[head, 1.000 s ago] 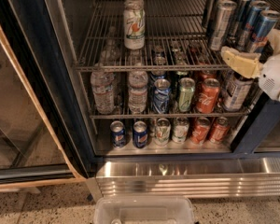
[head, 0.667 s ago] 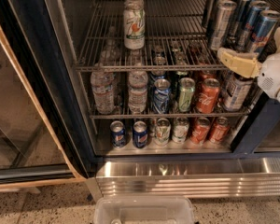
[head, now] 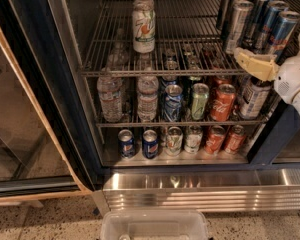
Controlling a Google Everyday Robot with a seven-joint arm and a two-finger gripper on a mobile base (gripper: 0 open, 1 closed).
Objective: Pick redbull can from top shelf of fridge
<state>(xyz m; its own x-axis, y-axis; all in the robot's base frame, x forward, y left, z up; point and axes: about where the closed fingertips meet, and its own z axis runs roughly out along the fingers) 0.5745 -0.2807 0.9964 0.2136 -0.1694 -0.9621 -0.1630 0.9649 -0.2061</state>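
At the frame's right, the gripper (head: 246,60) sat before the top shelf (head: 190,39), just lower left of the redbull can (head: 281,31) on it; a 7up bottle (head: 143,30) stood upper centre.

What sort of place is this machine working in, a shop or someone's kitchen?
Likely a shop or office pantry: a large dark-framed glass-door drinks cooler holds rows of cans and bottles on grey wire shelves. The cream gripper is at the top wire shelf's right end, beside a slim blue-and-silver can.
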